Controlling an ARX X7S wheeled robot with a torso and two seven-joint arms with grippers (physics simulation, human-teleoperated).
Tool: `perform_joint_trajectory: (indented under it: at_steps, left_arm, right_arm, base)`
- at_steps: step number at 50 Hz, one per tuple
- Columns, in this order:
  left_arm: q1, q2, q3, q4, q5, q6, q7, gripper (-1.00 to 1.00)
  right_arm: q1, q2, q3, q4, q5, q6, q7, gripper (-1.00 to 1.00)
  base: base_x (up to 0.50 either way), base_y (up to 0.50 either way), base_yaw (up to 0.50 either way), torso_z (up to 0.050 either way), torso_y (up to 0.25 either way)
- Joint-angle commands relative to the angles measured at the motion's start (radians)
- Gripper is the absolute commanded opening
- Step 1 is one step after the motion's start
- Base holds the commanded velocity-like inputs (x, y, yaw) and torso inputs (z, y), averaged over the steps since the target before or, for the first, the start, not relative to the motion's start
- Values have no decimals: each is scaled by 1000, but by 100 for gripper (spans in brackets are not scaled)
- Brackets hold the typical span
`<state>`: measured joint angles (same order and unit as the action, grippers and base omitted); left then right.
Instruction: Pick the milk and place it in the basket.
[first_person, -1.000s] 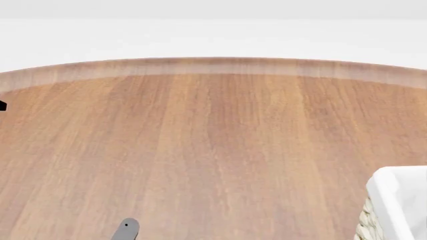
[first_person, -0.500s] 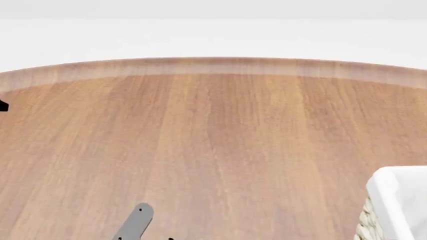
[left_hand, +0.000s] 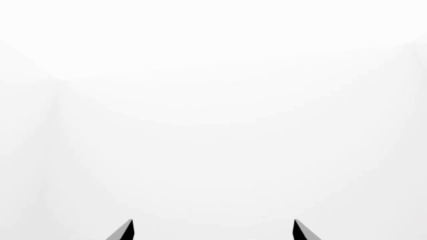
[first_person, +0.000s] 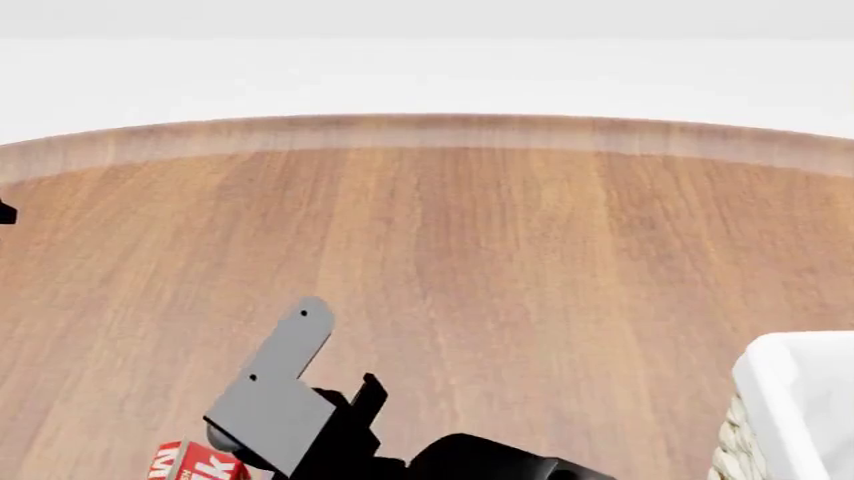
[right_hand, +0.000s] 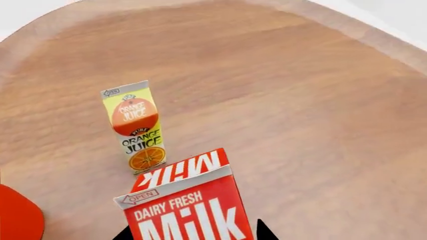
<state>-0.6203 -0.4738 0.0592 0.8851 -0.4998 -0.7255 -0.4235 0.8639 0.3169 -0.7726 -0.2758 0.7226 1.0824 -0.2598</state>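
Note:
The milk (right_hand: 183, 210), a red carton with white "Milk" lettering, sits between my right gripper's (right_hand: 193, 233) dark fingertips, which press its two sides. It hangs above the wooden table. In the head view the milk (first_person: 190, 465) shows only as a red corner at the bottom edge, beside my right gripper (first_person: 234, 455) under its grey bracket. The basket (first_person: 798, 400), with its white cloth rim, shows at the bottom right corner of the head view. My left gripper (left_hand: 212, 231) is open and empty, facing a blank white surface.
An orange-yellow juice carton (right_hand: 137, 127) stands upright on the round wooden table (first_person: 441, 250), just beyond the milk. Part of a red object (right_hand: 17, 216) shows at the edge of the right wrist view. A small black part (first_person: 4, 212) shows at the head view's left edge.
My right arm has risen into the head view from the bottom edge, its grey bracket moving up and right. The milk's red corner has come into view with it.

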Motion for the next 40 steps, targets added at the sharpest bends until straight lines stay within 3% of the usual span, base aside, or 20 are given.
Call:
perform_joint_trajectory:
  at_steps: [1, 25, 40]
  left_arm:
    - [-4, -6, 0, -1, -3, -3, -5, 100]
    - [-4, -13, -2, -3, -12, 2, -13, 100]
    - [11, -16, 6, -10, -4, 22, -13, 100]
  right_arm:
    - [101, 9, 114, -110, 69, 98, 58, -100]
    - [255, 14, 468, -163, 231, 286, 270, -100]
    - [272, 51, 596, -55, 212, 238, 319, -100]
  base:
    - [0, 0, 0, 0, 0]
    - [0, 0, 0, 0, 1]
    - [0, 0, 0, 0, 1]
